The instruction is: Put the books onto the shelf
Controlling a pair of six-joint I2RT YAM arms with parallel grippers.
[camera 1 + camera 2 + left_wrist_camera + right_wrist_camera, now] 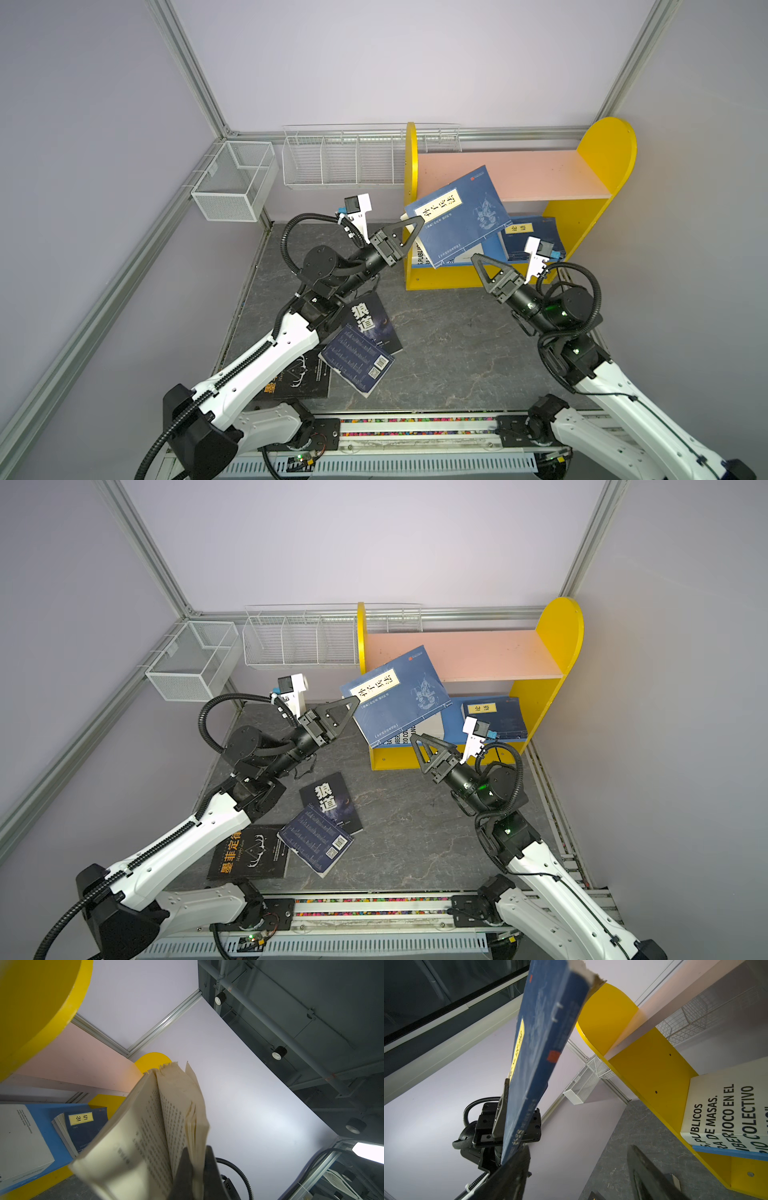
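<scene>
Left wrist view: left fingers (pixel 211 1167) pinch pages of the navy paperback with yellow title label (pixel 145 1126), fanned open.
Both top views: that book hangs tilted at frame centre, before the yellow-sided two-tier wooden shelf (pixel 606 141).
Right wrist view: right fingers (pixel 645 1169) stand wide apart, one at the book's lower corner.

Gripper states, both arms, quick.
Left gripper: closed on the navy book, pinching it near a corner.
Right gripper: open, nothing between its jaws.
</scene>
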